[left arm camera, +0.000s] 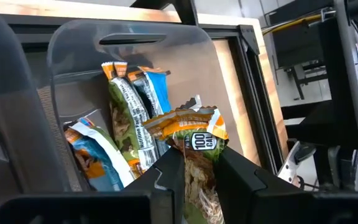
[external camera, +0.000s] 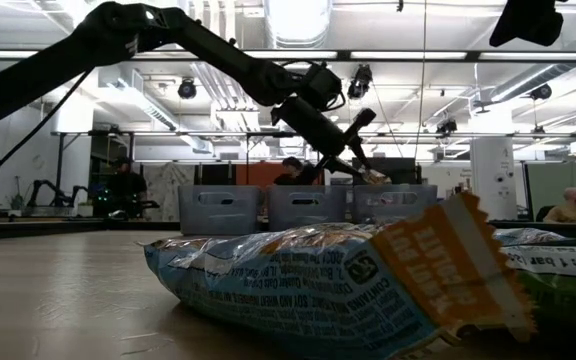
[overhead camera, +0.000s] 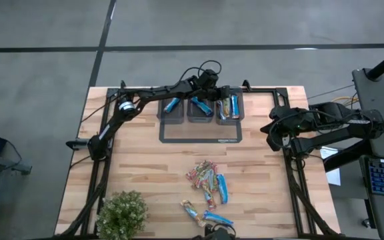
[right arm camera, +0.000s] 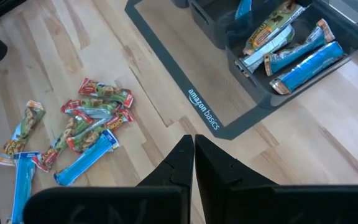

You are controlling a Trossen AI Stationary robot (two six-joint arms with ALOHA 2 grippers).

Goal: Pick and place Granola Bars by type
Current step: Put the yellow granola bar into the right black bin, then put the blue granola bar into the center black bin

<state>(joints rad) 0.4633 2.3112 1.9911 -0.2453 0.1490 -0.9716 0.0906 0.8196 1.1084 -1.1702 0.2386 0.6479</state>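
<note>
Over the right-hand bin (overhead camera: 229, 107) near the table's (overhead camera: 145, 167) far edge, the left hand (left arm camera: 199, 163) clamps a green granola bar (left arm camera: 197, 143).

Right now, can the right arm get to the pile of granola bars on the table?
Probably yes. The right gripper is shut and empty at the table's right edge, and bare wood lies between it and the pile of granola bars.

Shiny slim granola bars (overhead camera: 207, 179), blue and green/red/orange, strewn flat in a loose heap near the plant; others lying inside the three bins; one green-orange bar (left arm camera: 194, 155) pinched upright above the rightmost bin
</note>
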